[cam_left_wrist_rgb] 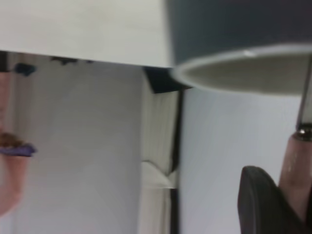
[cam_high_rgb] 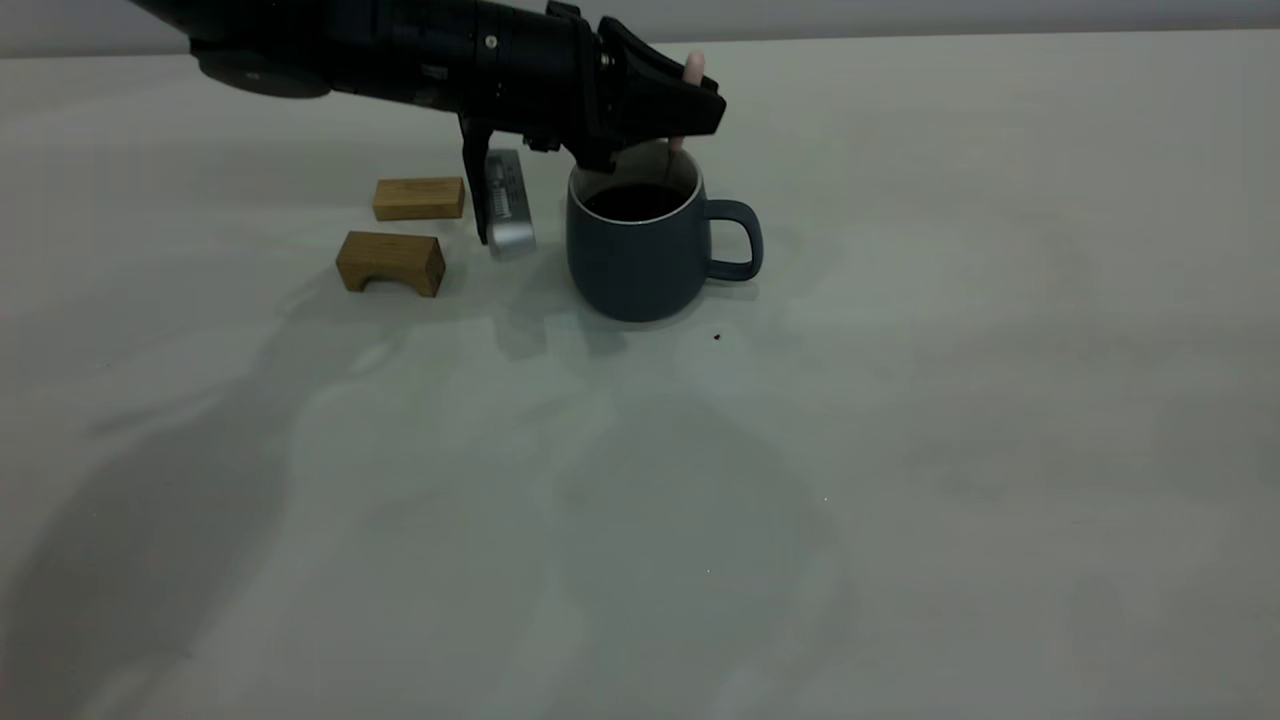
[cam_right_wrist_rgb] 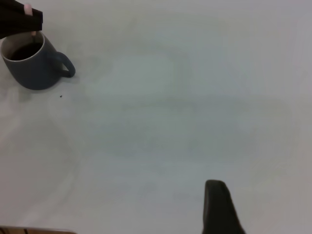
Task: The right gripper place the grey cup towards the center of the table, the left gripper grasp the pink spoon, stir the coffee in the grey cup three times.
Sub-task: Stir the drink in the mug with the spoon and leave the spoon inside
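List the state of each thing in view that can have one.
Cup: upright on the table, handle toward the right arm's side, apart from the blocks.
Coffee: inside the cup.
Spoon: held, neck down in the cup.
Left end effector: shut on the spoon, above the rim.
Right end effector: far from the cup, one finger visible.
Blocks: resting, untouched.

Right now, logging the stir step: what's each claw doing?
Left claw: closed on the pink spoon, over the grey cup.
Right claw: parked away from the cup; partly open.
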